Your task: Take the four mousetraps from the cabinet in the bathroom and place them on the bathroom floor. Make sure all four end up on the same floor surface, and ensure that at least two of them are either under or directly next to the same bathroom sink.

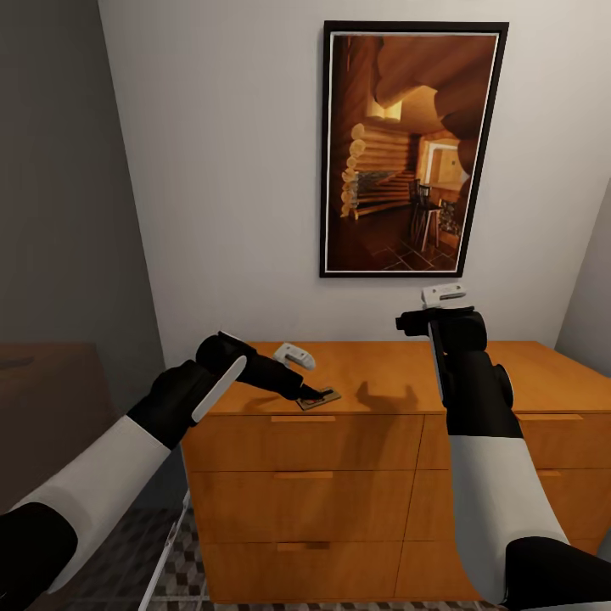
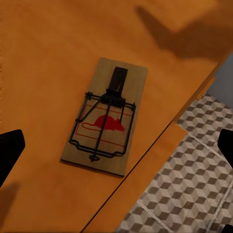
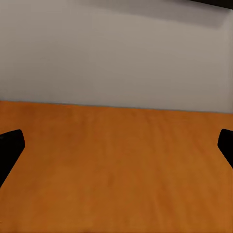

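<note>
Where the left gripper (image 1: 312, 395) is lowered over the cabinet (image 1: 356, 501) top, its fingers are seen spread wide apart, nothing between them. One mousetrap (image 2: 105, 116) is framed between the fingertips in the left wrist view, lying flat on the wood, close to the front edge, not yet touched. Beyond that edge the bathroom floor (image 2: 194, 194) is seen below. The right gripper (image 3: 116, 145) is also held apart and empty, raised above the cabinet top further right, facing the wall.

Step judged in hand: pickup of this mousetrap by the left arm. A short descent and a closing on the thin board's sides would be called for; a shallow grip is likely needed. Open wood is left around the trap. The front edge is near, so a sideways nudge could tip it off.
</note>
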Tool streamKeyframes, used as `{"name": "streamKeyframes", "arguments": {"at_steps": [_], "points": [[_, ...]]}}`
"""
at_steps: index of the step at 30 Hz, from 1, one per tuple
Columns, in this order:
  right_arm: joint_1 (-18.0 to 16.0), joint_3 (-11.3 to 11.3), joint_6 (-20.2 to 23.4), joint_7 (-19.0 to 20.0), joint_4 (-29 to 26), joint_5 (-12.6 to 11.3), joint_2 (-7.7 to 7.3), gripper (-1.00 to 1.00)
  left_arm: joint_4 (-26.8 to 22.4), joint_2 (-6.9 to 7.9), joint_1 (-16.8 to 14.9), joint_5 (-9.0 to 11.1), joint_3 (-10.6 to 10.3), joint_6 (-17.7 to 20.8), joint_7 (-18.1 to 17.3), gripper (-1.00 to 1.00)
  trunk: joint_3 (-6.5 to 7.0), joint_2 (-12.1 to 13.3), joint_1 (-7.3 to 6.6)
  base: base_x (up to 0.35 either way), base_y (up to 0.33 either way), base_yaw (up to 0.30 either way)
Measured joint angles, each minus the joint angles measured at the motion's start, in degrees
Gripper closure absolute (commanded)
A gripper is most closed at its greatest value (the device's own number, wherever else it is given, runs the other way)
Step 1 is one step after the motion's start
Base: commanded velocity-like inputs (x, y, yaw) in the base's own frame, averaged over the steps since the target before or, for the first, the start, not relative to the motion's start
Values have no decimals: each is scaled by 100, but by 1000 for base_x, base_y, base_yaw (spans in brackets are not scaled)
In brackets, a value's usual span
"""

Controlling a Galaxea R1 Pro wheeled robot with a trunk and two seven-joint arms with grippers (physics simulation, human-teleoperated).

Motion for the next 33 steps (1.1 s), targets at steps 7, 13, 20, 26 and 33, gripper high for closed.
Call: {"name": "streamKeyframes", "arguments": {"at_steps": [7,13,20,26,33], "points": [[0,4,0,0,1,0,4,-100,22,5,0,-25,0,4,-3,-100,0,0,0,0,0,0],[0,8,0,0,1,0,6,-100,24,6,0,-38,-2,5,0,-100,0,0,0,0,0,0],[0,7,0,0,1,-4,7,-100,50,18,0,-44,-6,5,1,-100,0,0,0,0,0,0],[0,9,0,0,1,-7,8,-100,58,22,0,-48,-7,5,6,-100,0,0,0,0,0,0],[0,10,0,0,2,-9,8,-100,40,24,0,-79,-9,5,9,-100,0,0,0,0,0,0]]}}
